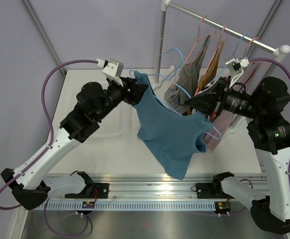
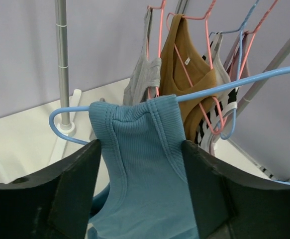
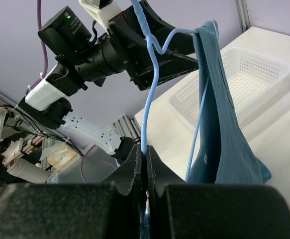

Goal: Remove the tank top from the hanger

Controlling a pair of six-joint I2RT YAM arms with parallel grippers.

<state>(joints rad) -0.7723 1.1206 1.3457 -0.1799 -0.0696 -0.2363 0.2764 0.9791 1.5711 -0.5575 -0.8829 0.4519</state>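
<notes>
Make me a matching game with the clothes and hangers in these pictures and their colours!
Things:
1. tank top held up between the two arms
2. hanger pinched by the right gripper
3. top hanging on the rack behind
4. basket on the table

Colours:
A. white
B. mustard brown
C. teal blue
D. light blue

Pairs: 1-C, 2-D, 3-B, 4-A

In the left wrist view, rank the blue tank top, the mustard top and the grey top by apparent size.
1. Blue tank top, though it is nearest the camera, which inflates it.
2. Mustard top.
3. Grey top, seen only as a narrow strip.
</notes>
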